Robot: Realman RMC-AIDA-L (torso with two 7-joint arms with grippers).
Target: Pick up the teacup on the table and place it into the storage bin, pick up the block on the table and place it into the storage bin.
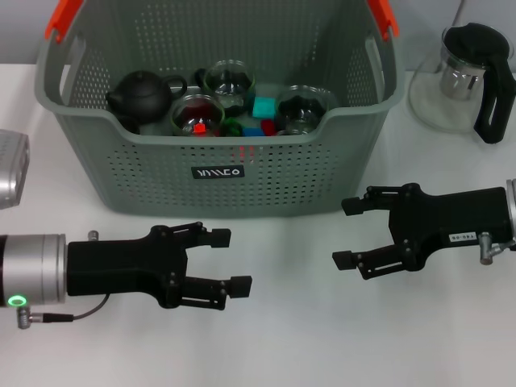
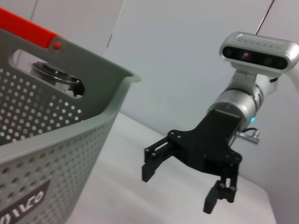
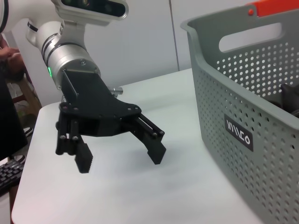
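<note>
The grey-green storage bin (image 1: 222, 173) with orange handles stands at the back middle of the white table. Inside it lie glass teacups (image 1: 228, 81), one holding a red block (image 1: 198, 126), and a teal block (image 1: 264, 106). In front of the bin, my left gripper (image 1: 230, 260) hovers open and empty over the table. My right gripper (image 1: 347, 232) is open and empty too, opposite it on the right. The left wrist view shows the right gripper (image 2: 180, 191) beside the bin wall (image 2: 56, 140). The right wrist view shows the left gripper (image 3: 121, 158) beside the bin (image 3: 243, 116).
A black teapot (image 1: 141, 95) lies in the bin's left part, with a blue block (image 1: 252, 131) near the middle. A glass pitcher with a black handle (image 1: 468, 76) stands at the back right. A silver arm part (image 1: 12, 169) sits at the left edge.
</note>
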